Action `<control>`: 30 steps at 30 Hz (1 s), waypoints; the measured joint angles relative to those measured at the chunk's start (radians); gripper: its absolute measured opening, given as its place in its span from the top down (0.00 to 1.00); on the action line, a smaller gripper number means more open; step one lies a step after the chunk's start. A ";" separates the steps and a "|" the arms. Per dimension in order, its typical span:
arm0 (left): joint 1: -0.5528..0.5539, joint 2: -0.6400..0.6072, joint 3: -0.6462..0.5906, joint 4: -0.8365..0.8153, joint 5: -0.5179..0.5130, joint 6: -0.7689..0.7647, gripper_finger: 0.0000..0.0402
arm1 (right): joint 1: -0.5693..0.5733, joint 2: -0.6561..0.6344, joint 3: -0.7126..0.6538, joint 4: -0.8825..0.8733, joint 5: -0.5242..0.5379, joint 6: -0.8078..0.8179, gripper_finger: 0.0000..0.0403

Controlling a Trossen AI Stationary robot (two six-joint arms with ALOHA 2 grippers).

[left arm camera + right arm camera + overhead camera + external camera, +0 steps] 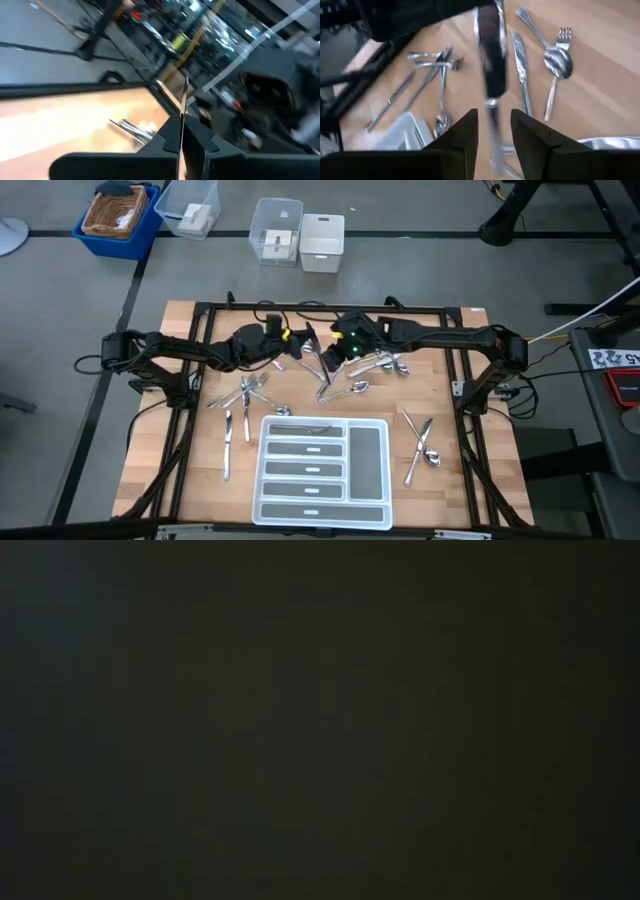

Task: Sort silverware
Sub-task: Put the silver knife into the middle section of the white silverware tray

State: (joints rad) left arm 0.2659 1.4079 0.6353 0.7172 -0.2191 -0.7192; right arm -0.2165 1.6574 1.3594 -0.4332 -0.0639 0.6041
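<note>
Left hand [180,142] pinches a knife [183,107] upright above the surface's [480,470] far middle; right hand [494,132], spread, flanks its blade.

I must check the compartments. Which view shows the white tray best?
The high view: it shows the whole white tray and all compartments. The right wrist view catches only a corner; the left wrist view misses it; the low view is dark.

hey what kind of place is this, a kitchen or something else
Likely a robotics lab, not a kitchen: a black metal frame carries two arms over a wooden table, with plastic storage bins on a grey floor.
</note>
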 joint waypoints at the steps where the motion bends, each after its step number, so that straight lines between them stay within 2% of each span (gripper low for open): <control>1: -0.004 -0.006 0.000 0.000 0.034 0.011 1.00 | 0.000 -0.012 0.000 -0.035 0.000 -0.009 0.71; 6: -0.043 -0.062 0.000 -0.001 0.202 0.142 1.00 | 0.001 -0.098 0.000 -0.180 0.026 -0.043 0.71; 12: -0.139 -0.173 0.000 -0.034 0.387 0.301 1.00 | 0.001 -0.220 0.000 -0.333 0.078 -0.060 0.71; 17: -0.258 -0.248 0.001 -0.217 0.401 0.462 1.00 | 0.001 -0.306 0.000 -0.434 0.078 -0.060 0.71; 19: -0.308 -0.257 0.001 -0.277 0.401 0.481 1.00 | 0.001 -0.332 0.000 -0.479 0.079 -0.060 0.71; 24: -0.409 -0.254 0.001 -0.393 0.399 0.463 1.00 | 0.001 -0.373 0.000 -0.552 0.080 -0.060 0.71; 30: -0.473 -0.254 0.001 -0.488 0.339 0.423 1.00 | 0.001 -0.377 0.000 -0.569 0.079 -0.060 0.71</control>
State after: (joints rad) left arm -0.2075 1.1542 0.6361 0.2288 0.1203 -0.2967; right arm -0.2153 1.2808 1.3590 -1.0023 0.0154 0.5438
